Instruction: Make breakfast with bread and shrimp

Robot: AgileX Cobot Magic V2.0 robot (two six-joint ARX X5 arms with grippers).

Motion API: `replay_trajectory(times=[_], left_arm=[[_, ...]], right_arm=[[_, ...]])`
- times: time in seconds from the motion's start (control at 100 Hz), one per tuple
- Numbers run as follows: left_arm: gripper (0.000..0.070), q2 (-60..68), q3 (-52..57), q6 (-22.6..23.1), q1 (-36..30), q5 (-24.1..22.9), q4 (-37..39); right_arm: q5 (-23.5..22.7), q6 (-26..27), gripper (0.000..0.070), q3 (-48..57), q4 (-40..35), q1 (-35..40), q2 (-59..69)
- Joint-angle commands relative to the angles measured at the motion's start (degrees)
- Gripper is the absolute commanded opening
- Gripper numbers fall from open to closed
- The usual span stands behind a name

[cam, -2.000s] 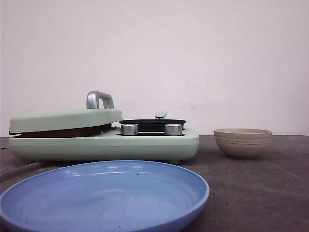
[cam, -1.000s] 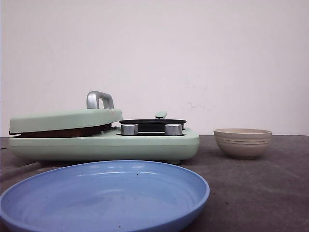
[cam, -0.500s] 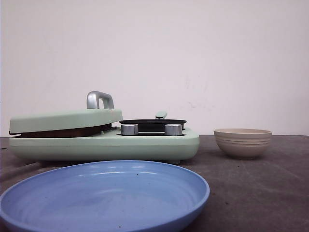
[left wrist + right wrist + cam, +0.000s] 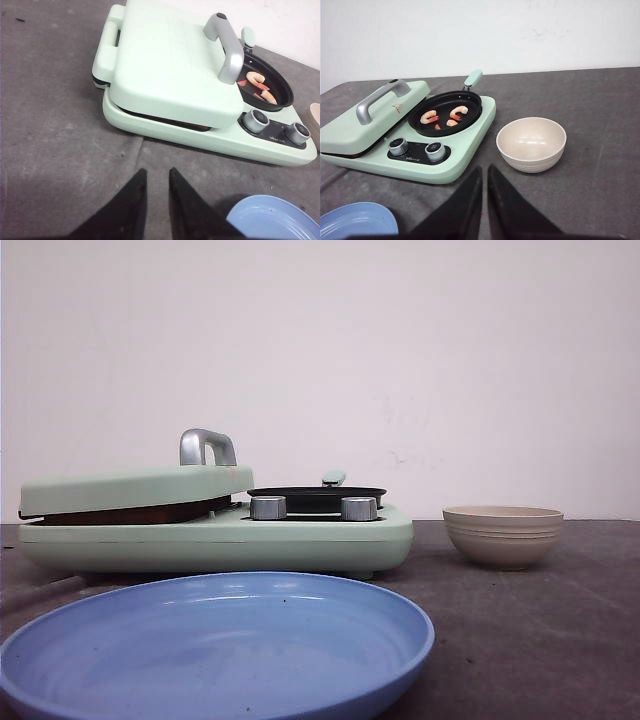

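Note:
Pink shrimp [image 4: 442,117] lie in the small black pan [image 4: 445,112] on the right side of the mint-green cooker [image 4: 215,540]; they also show in the left wrist view [image 4: 257,82]. The cooker's lid [image 4: 170,60] with its silver handle [image 4: 227,47] is down. No bread shows; a thin brown strip [image 4: 130,512] sits in the gap under the lid and I cannot tell what it is. My left gripper [image 4: 157,172] hovers over the cloth in front of the lid, shut to a narrow gap and empty. My right gripper [image 4: 484,167] hovers in front of the gap between the cooker and the bowl, shut and empty.
A blue plate [image 4: 215,650] lies nearest me, in front of the cooker. A beige bowl [image 4: 502,535], with nothing in it, stands right of the cooker. Two silver knobs [image 4: 417,147] face me. Grey cloth [image 4: 55,150] covers the table; a white wall stands behind.

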Motion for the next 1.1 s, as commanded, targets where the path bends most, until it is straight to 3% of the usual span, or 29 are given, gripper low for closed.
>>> replay_trajectory(times=[0.0, 0.14, 0.31, 0.43, 0.63, 1.09], left_arm=[[0.0, -0.3, 0.6, -0.3, -0.1, -0.1, 0.2], [0.0, -3.1, -2.1, 2.9, 0.4, -0.3, 2.3], [0.0, -13.4, -14.5, 17.6, 5.0, -1.9, 26.5], [0.0, -15.7, -17.8, 23.5, 9.7, -1.2, 25.2], [0.0, -15.7, -19.3, 24.2, 14.5, 1.8, 13.6], [0.0, -15.6, -19.3, 24.2, 14.3, 2.7, 13.9]], right_arm=[[0.0, 0.6, 0.0009, 0.3, 0.7, 0.2, 0.1], [0.0, 0.6, 0.0009, 0.3, 0.7, 0.2, 0.1], [0.0, 0.6, 0.0009, 0.3, 0.7, 0.2, 0.1], [0.0, 0.6, 0.0009, 0.3, 0.7, 0.2, 0.1], [0.0, 0.6, 0.0009, 0.4, 0.8, 0.2, 0.1], [0.0, 0.6, 0.0009, 0.4, 0.7, 0.2, 0.1]])
